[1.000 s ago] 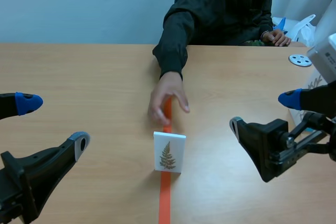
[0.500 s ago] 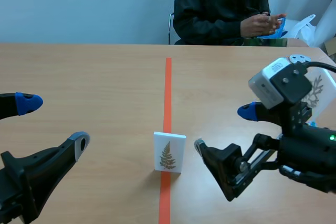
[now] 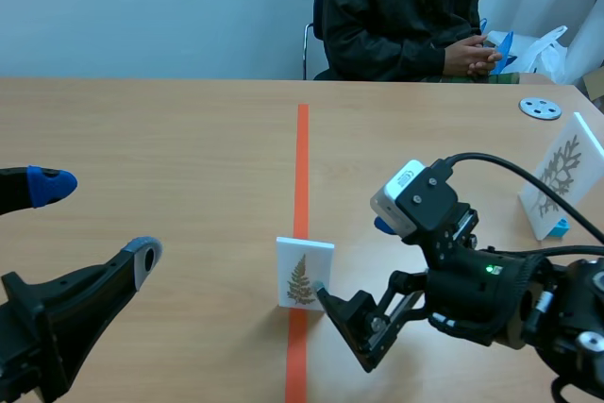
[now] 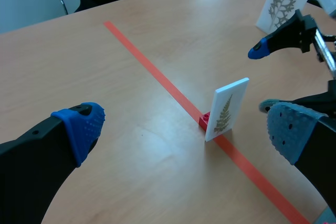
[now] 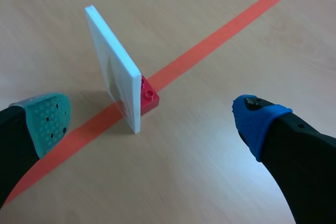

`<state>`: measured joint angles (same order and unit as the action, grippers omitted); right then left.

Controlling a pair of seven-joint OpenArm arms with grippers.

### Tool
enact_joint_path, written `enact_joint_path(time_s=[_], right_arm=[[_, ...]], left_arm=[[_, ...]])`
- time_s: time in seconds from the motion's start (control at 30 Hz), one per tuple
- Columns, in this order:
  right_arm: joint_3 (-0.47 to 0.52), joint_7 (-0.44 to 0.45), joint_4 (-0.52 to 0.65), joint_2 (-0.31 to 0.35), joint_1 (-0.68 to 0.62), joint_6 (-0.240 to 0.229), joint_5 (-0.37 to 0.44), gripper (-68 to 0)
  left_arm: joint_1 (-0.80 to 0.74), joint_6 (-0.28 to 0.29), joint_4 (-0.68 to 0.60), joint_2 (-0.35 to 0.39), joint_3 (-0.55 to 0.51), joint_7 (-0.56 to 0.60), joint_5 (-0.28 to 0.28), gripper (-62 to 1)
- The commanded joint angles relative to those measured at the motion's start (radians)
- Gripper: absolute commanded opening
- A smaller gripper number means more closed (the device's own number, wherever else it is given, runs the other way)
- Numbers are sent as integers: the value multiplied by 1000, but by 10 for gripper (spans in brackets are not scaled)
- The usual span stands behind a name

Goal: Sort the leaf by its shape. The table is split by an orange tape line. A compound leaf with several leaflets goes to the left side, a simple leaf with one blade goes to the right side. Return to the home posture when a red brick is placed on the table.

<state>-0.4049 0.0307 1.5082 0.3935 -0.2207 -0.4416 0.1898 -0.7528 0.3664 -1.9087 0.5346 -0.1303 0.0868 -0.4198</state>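
The fern card (image 3: 304, 274) stands upright on the tape line (image 3: 302, 148), a red brick (image 5: 148, 96) at its foot, just ahead of the released right end effector (image 3: 351, 257). The left end effector (image 3: 97, 219) is released too, well apart. Another leaf card (image 3: 562, 176) stands at the far right.

Leaf card (image 3: 305, 274) stands upright right on the tape line (image 3: 301, 158), toward the robot's end of the table (image 3: 142, 139). A small brick (image 5: 148, 96) touches its back, also on the line. Right gripper (image 3: 351, 257) sits just right of the card, one finger close beside its lower corner. Left gripper (image 3: 97, 219) is well off on the left side. Far right stands a second card (image 3: 564, 176), a disc (image 3: 540, 108) lies behind it, and a person (image 3: 406, 16) sits across the table.
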Motion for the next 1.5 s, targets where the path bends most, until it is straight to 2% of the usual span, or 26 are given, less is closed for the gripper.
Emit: enact_joint_path(time_s=[0.0, 0.13, 0.3, 0.4, 0.57, 0.7, 0.8, 1.2, 1.37, 1.47], right_arm=[[-10, 38, -17, -22, 34, 0, -3, -37], [-43, 92, -122, -71, 87, 0, -45, -38], [-75, 125, -222, -117, 132, 0, -90, -99], [-98, 162, -258, -128, 146, 0, -107, -103], [-124, 179, -279, -139, 151, 6, -147, -238], [-129, 179, -284, -139, 151, 8, -147, -265], [-129, 178, -286, -138, 151, 8, -158, -338], [-129, 167, -286, -138, 151, 8, -160, -546], [-128, 167, -286, -138, 151, 8, -160, -656], [-119, 167, -274, -138, 151, 7, -160, -660]], left_arm=[[3, -5, -15, -2, 6, 18, -6, 14], [3, -5, -15, -2, 6, 18, -6, 14], [3, -5, -15, -2, 6, 18, -6, 14], [3, -5, -15, -2, 6, 18, -6, 14], [8, -5, -15, -2, 6, 18, -6, 14], [8, -5, -15, -2, 6, 18, -6, 14], [8, -5, -15, -2, 6, 18, -6, 14], [8, -5, -15, -2, 6, 18, -6, 14], [8, -5, -15, -2, 6, 18, -6, 14], [8, -5, -15, -2, 6, 18, -6, 14]])
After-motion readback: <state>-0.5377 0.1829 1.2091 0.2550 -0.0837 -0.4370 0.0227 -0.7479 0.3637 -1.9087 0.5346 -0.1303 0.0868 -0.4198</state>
